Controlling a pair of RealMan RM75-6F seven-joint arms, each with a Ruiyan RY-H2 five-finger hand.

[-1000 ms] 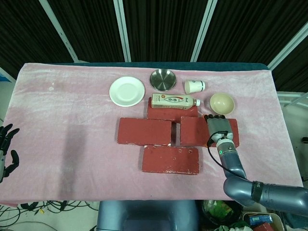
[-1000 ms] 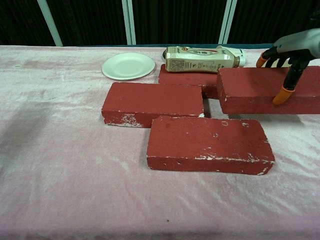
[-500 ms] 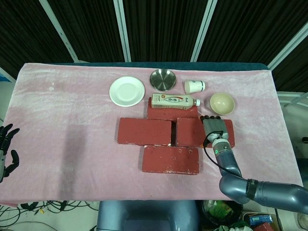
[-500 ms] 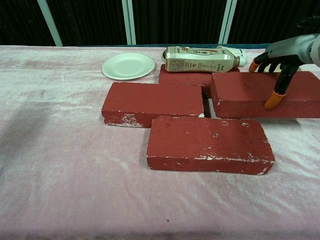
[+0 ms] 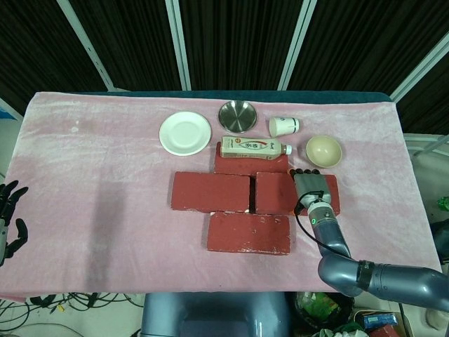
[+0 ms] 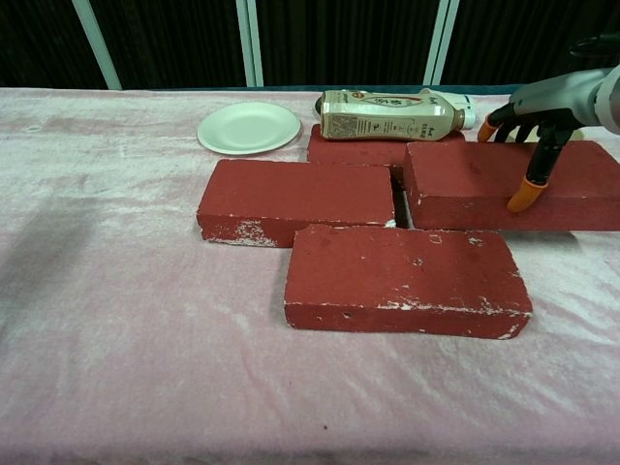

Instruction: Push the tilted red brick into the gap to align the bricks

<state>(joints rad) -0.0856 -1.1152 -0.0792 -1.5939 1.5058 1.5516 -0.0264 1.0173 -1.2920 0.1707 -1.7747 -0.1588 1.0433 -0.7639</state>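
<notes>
**Right hand holding the carried brick, thin gap left on its left end**

Right hand (image 5: 312, 186) grips the red brick (image 5: 284, 193) from above, across its width. Thumb is on the front face, fingers over the back edge; the brick is gripped, it's a grasp rather than a press.

The brick is held just above the desk at the middle row, long axis running left-right, roughly in line with the left brick (image 5: 210, 192). In the chest view a narrow dark slit shows between the two end faces, so they are just beside each other and I can't tell whether they touch anywhere. It looks slightly wider at the far side, so some small tilt may remain.

The gap lies to the left of the fingers, so the remaining sideways move is leftward along the brick's long axis, with a touch of rotation to square the ends. Near done, by my read.

Neighbours: the front brick (image 5: 248, 233) just in front, the back brick (image 5: 242, 166) behind, with the bottle (image 5: 254, 147) lying on it. Keep the move clear of that bottle.

Left hand (image 5: 10, 217) is at the far left edge, well apart, fingers apart and holding nothing. Right hand is the only one in reach.
</notes>
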